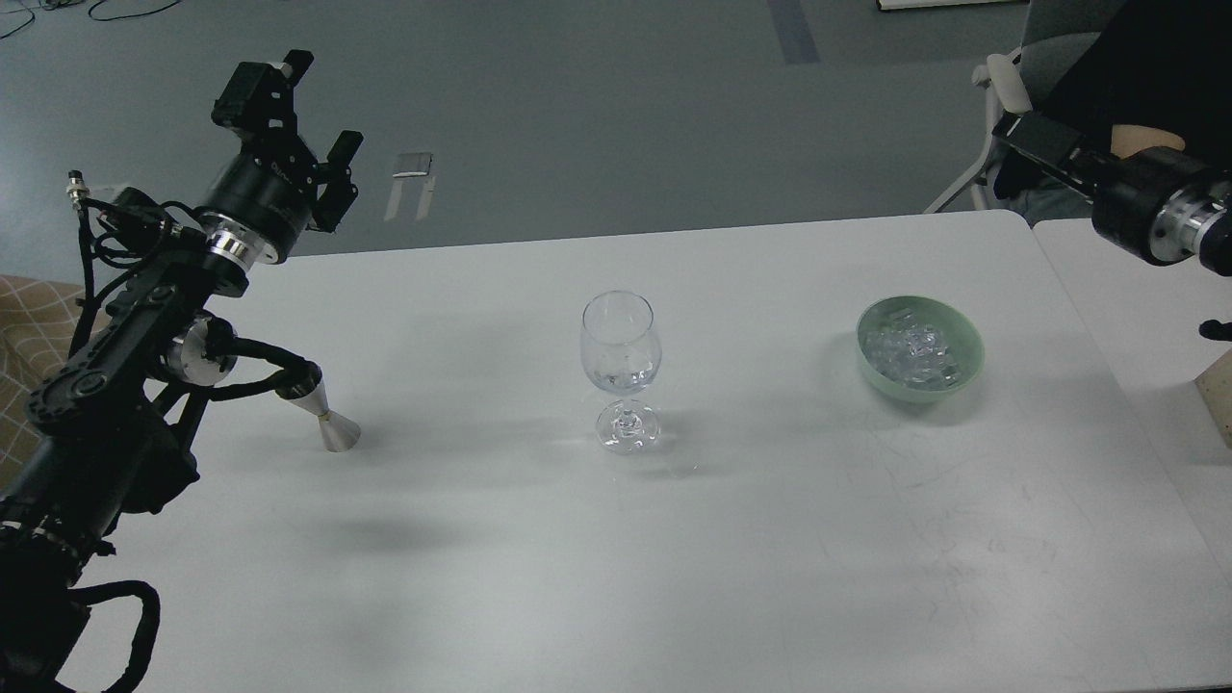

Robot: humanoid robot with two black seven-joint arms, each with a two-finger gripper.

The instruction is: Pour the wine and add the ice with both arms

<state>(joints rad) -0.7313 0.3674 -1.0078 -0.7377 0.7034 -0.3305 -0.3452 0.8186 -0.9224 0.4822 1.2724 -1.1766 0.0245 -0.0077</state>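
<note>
At the far left the left claw [313, 115] is raised above the bench's [770, 539] back edge, pointing up and away, fingers spread and holding nothing; the forearm slopes down toward the lower left corner with cables looping off it. Just beside that arm a small steel jigger [327, 419] stands on the bench, within easy reach, likely the pouring vessel. Mid-bench the glass [622, 371] stands upright on its stem, central so either arm can get to it; whether its bowl holds any ice or wine is hard to tell. Right of it, well apart, a green bowl [953, 371] holds the ice [910, 351]. The right claw [1011, 164] sits near the top right edge, dark and small; I cannot tell its state.
</note>
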